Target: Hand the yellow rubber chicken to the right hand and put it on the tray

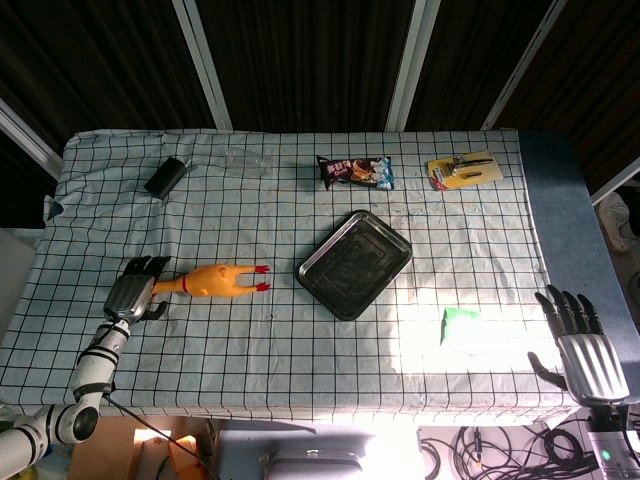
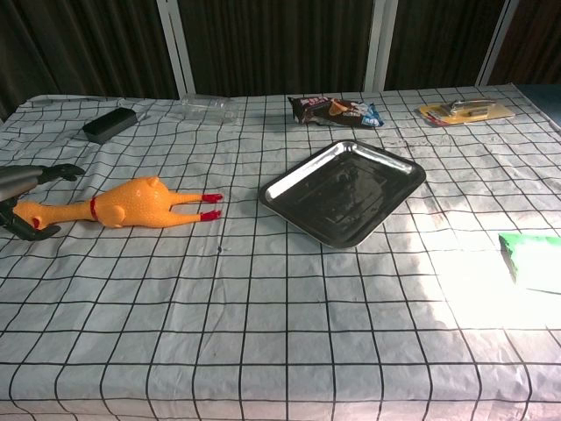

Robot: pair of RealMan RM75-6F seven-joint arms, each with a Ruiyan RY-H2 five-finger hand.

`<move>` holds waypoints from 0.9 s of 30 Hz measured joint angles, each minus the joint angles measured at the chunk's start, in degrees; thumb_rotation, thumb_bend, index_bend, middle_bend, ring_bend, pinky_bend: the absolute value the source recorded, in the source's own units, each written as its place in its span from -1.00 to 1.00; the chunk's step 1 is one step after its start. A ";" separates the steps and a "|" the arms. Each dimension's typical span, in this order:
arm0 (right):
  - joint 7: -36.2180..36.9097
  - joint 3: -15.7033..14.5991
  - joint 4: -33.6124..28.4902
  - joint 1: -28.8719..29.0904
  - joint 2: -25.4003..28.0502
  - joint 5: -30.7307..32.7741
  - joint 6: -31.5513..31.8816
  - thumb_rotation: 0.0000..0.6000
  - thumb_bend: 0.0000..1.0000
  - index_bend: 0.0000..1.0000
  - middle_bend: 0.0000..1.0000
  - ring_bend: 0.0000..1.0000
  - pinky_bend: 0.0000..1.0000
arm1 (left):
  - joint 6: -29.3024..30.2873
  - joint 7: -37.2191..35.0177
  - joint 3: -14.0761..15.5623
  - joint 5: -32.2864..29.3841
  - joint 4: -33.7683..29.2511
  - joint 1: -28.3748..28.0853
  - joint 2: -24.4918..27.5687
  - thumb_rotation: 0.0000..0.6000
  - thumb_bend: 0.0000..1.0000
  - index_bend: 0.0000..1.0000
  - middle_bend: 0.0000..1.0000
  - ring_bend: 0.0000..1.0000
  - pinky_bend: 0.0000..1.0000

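The yellow rubber chicken (image 1: 212, 280) (image 2: 131, 204) lies on its side on the checked cloth at the left, red feet pointing toward the steel tray (image 1: 318, 272) (image 2: 289, 195) in the middle. My left hand (image 1: 135, 290) (image 2: 26, 197) is at the chicken's head end. Its fingers (image 2: 48, 172) are spread above and below the head with gaps showing, and the chicken still rests on the table. My right hand (image 1: 580, 335) hovers open at the near right corner, fingers apart and holding nothing; only the head view shows it. Nothing lies in the tray.
Along the far edge lie a black box (image 1: 165, 176) (image 2: 110, 124), a clear plastic bottle (image 1: 245, 160) (image 2: 209, 109), a snack packet (image 1: 356, 172) (image 2: 337, 109) and a yellow carded pack (image 1: 462, 169) (image 2: 465, 110). A green block (image 1: 461, 325) (image 2: 530, 259) sits near the right hand.
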 measured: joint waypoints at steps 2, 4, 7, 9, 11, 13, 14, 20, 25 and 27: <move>-0.04 -0.02 -0.01 0.04 -0.01 0.00 -0.12 1.00 -0.55 -1.00 -1.00 -1.00 -1.00 | -0.05 -0.15 0.09 -0.14 0.14 -0.12 -0.18 1.00 -0.22 -0.78 -0.83 -1.00 -0.88; -0.04 -0.03 -0.04 0.08 -0.03 0.00 -0.22 1.00 -0.55 -1.00 -1.00 -1.00 -1.00 | 0.01 -0.31 0.17 -0.12 0.36 -0.26 -0.44 1.00 -0.19 -0.74 -0.82 -1.00 -0.88; -0.15 -0.04 -0.01 0.10 -0.07 -0.01 -0.27 1.00 -0.55 -1.00 -1.00 -1.00 -1.00 | 0.03 -0.48 0.21 -0.09 0.56 -0.40 -0.65 1.00 -0.17 -0.70 -0.81 -0.99 -0.88; -0.19 -0.05 -0.01 0.10 -0.06 0.00 -0.29 1.00 -0.55 -1.00 -1.00 -1.00 -1.00 | 0.02 -0.56 0.21 -0.09 0.63 -0.45 -0.73 1.00 -0.14 -0.64 -0.79 -0.99 -0.88; -0.12 -0.06 -0.07 0.10 -0.05 -0.02 -0.28 1.00 -0.55 -1.00 -1.00 -1.00 -1.00 | -0.14 -0.73 0.14 -0.21 0.88 -0.58 -0.97 1.00 -0.10 -0.54 -0.77 -0.97 -0.88; -0.11 -0.07 -0.08 0.07 0.00 -0.05 -0.24 1.00 -0.55 -1.00 -1.00 -1.00 -1.00 | -0.52 -0.76 0.07 -0.41 1.93 -0.93 -1.64 1.00 -0.08 -0.44 -0.74 -0.96 -0.87; 0.03 -0.05 -0.11 0.04 0.05 -0.02 -0.20 1.00 -0.55 -1.00 -1.00 -1.00 -1.00 | -0.61 -0.76 0.07 -0.43 2.55 -1.10 -2.04 1.00 -0.08 -0.40 -0.73 -0.96 -0.87; 0.40 0.00 -0.21 -0.10 0.28 0.14 -0.08 1.00 -0.55 -1.00 -1.00 -1.00 -1.00 | -1.36 -0.32 0.40 -0.68 5.83 -2.18 -4.57 1.00 -0.12 -0.18 -0.67 -0.91 -0.84; 0.39 0.03 -0.17 -0.16 0.28 0.22 -0.03 1.00 -0.55 -1.00 -1.00 -1.00 -1.00 | 0.32 0.01 0.62 0.00 6.93 -2.27 -5.54 1.00 -0.06 0.09 -0.53 -0.81 -0.75; 0.36 0.01 -0.18 -0.17 0.27 0.19 -0.05 1.00 -0.55 -1.00 -1.00 -1.00 -1.00 | 1.12 0.04 0.60 0.23 7.02 -2.19 -5.77 1.00 0.02 0.20 -0.45 -0.75 -0.70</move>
